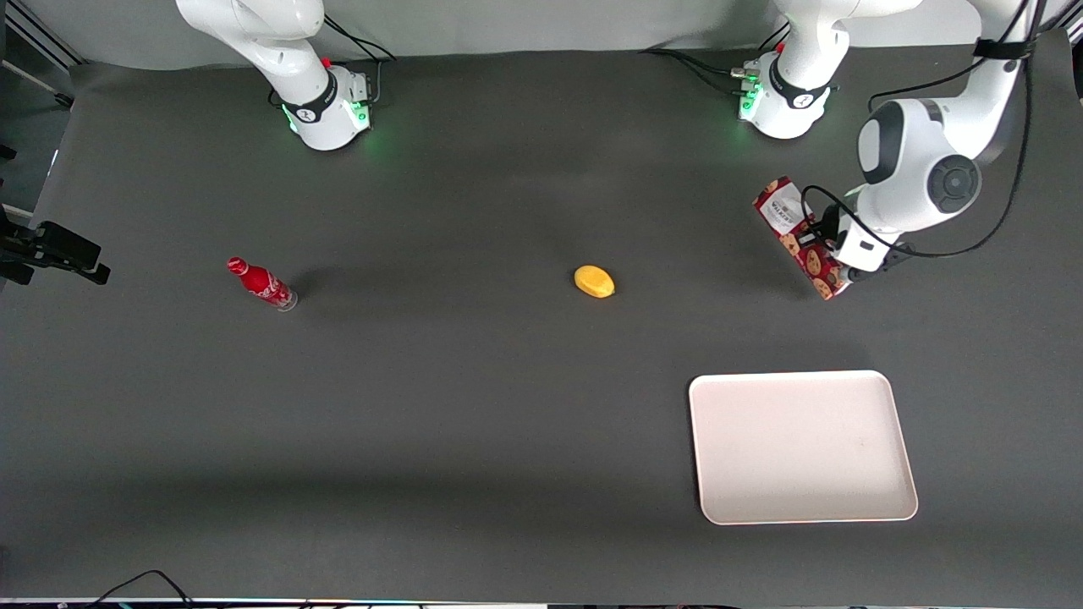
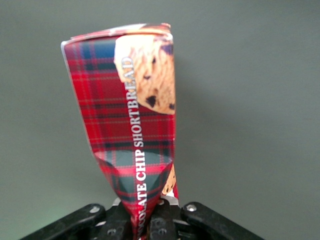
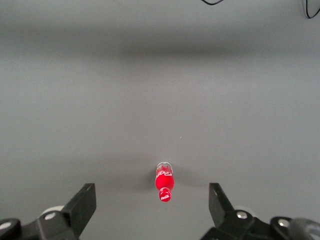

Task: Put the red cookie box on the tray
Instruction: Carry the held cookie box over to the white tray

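Observation:
My left gripper point(image 1: 833, 245) is shut on the red cookie box point(image 1: 799, 238), a long dark-red plaid box with cookie pictures and a white label at one end. The box hangs tilted above the dark table at the working arm's end, farther from the front camera than the tray. In the left wrist view the box point(image 2: 132, 125) is pinched and creased between the black fingers point(image 2: 170, 222) of the gripper point(image 2: 142, 225). The cream-white tray point(image 1: 880, 507) lies flat on the table, nearer the front camera, with nothing on it.
A yellow lemon-like object point(image 1: 594, 282) lies mid-table. A small red soda bottle point(image 1: 261, 284) lies toward the parked arm's end, also seen in the right wrist view as the bottle point(image 3: 164, 183). Both arm bases stand along the table's edge farthest from the camera.

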Tool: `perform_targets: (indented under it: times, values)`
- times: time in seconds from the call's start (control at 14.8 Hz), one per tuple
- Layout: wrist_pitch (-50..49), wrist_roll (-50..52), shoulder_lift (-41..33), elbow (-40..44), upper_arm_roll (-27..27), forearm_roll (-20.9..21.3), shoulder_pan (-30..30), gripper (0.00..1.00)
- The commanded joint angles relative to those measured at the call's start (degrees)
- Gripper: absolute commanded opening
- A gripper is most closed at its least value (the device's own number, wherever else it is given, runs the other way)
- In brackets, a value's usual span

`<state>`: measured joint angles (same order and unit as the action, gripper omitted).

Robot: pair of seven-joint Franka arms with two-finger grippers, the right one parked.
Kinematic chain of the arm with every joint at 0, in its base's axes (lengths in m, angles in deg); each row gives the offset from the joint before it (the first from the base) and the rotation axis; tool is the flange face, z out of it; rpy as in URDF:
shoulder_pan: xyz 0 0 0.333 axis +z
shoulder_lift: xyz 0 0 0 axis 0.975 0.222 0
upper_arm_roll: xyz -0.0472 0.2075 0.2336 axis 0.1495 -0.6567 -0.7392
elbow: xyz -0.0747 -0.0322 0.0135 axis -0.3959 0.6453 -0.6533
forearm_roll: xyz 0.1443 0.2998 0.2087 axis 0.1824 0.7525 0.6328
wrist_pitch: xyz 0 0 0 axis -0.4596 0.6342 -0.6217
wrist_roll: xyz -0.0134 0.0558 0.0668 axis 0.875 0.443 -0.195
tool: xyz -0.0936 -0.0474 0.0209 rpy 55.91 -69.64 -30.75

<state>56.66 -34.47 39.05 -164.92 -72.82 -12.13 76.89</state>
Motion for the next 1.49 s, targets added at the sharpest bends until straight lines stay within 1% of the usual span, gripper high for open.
perform_targets:
  times: [0.0, 0.27, 0.47, 0.61, 0.68, 0.81, 0.88, 0.95, 1.08, 1.22, 1.42]
  values:
    - [-13.2, -5.5, -0.5, 13.5, -0.9, 0.2, -0.9, 0.00]
    - [-22.6, -7.3, 2.7, 29.2, -0.9, 3.2, -0.6, 0.00]
    - [-29.8, -9.8, 8.6, 43.9, -0.9, 3.5, -0.3, 0.00]
    - [-31.0, -11.5, 12.8, 52.0, -1.5, 4.9, -0.3, 0.00]
    - [-30.9, -12.0, 15.4, 55.8, -1.6, 6.2, -0.2, 0.00]
    - [-29.8, -16.3, 21.0, 61.9, -1.6, 8.9, -0.2, 0.00]
    - [-29.5, -18.3, 23.9, 64.6, -2.1, 9.2, -0.2, 0.00]
    - [-27.9, -19.6, 26.5, 67.2, -4.0, 9.2, -0.2, 0.00]
    - [-22.5, -25.9, 30.9, 69.9, -6.1, 9.3, -0.3, 0.00]
    - [-18.4, -29.9, 35.5, 72.5, -8.6, 9.2, -0.2, 0.00]
    - [-14.4, -30.6, 40.7, 74.0, -9.1, 9.2, -0.3, 0.00]
